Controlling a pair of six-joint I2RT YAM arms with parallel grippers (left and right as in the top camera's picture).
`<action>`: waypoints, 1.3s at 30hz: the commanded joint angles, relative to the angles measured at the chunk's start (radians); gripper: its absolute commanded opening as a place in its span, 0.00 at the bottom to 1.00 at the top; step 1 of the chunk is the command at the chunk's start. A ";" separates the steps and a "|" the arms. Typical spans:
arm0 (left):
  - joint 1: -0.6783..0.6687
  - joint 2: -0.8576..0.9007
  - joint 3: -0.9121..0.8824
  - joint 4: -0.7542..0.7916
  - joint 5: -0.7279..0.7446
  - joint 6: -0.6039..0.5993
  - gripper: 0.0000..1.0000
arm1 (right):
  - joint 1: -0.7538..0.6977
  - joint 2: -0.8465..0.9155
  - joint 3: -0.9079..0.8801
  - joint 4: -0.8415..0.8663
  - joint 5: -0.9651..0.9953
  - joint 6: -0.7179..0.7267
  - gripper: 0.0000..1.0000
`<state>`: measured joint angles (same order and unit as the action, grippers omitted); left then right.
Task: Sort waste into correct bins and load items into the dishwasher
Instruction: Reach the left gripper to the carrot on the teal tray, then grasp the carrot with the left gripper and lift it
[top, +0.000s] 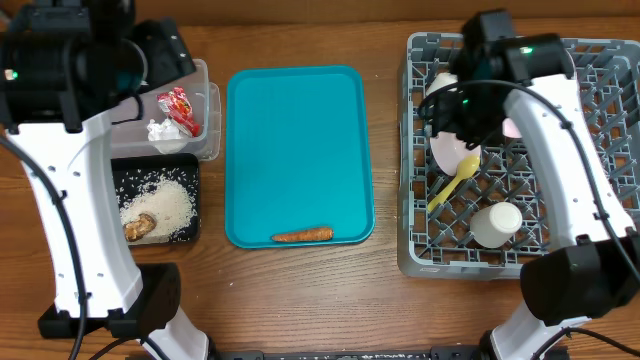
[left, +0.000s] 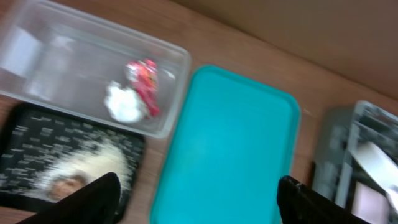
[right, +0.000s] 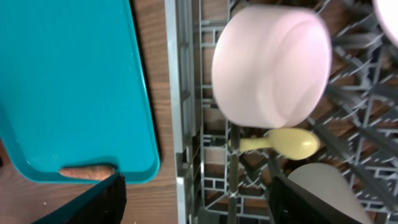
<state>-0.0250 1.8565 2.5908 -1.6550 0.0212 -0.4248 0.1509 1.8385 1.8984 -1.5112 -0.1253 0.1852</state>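
The carrot (top: 302, 236) lies alone on the teal tray (top: 300, 120), lengthwise just inside the near rim and well apart from both bins; it looks light, thin and stiff, with a smooth skin that may slip or roll, so the best hold is probably across its middle, one finger on each long side, taking care that the rim does not block the near finger; the wrapper (top: 178, 104) and napkin (top: 160, 130) sit in the tub (top: 211, 110), the rice (top: 168, 200) and scraps (top: 138, 228) in the black tray (top: 196, 175); the left gripper (left: 199, 193) hangs over that side, fingers spread, holding nothing; the right gripper (right: 199, 186) is spread and empty above the rack (top: 415, 150), where a bowl (right: 270, 65), spoon (right: 283, 143) and cup (top: 497, 222) rest.
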 joint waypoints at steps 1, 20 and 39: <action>-0.084 0.071 0.003 -0.012 0.091 -0.060 0.83 | -0.010 -0.074 0.040 0.012 -0.041 -0.004 0.79; -0.465 0.454 -0.018 -0.031 0.008 -0.110 0.86 | -0.068 -0.080 0.040 -0.023 -0.033 -0.011 0.82; -0.516 0.556 -0.285 -0.035 0.009 0.552 0.68 | -0.068 -0.080 0.040 -0.058 -0.033 -0.026 0.86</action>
<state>-0.5629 2.4008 2.3783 -1.6871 0.0486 0.0807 0.0818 1.7813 1.9114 -1.5684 -0.1532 0.1783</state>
